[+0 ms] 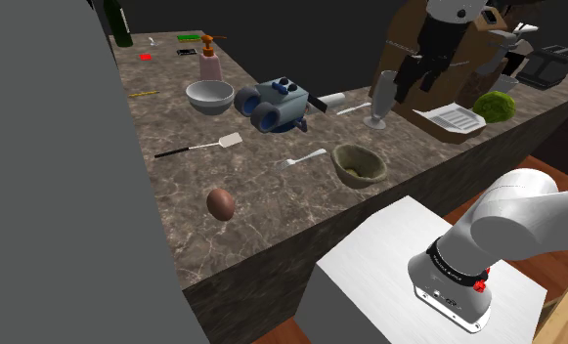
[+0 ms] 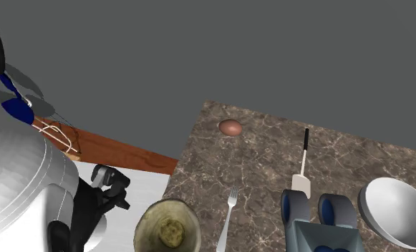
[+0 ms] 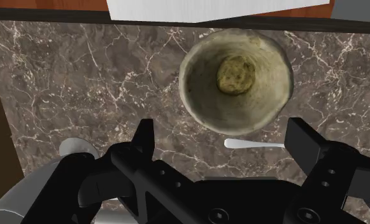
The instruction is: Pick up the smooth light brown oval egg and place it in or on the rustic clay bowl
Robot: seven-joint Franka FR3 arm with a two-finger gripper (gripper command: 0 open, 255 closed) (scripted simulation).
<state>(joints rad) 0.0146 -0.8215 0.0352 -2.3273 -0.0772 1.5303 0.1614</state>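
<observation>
Zero steps done: egg point(image 1: 221, 203) sits on the counter point(image 1: 272, 195) well apart from the bowl point(image 1: 360, 163), gripper point(image 3: 223, 137) hovers near the bowl with fingers apart, empty.

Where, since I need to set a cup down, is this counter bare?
The counter is bare between the egg, the fork and the clay bowl, out to its front edge. Crowded farther back: spatula, grey bowl, binoculars, soap dispenser.
</observation>
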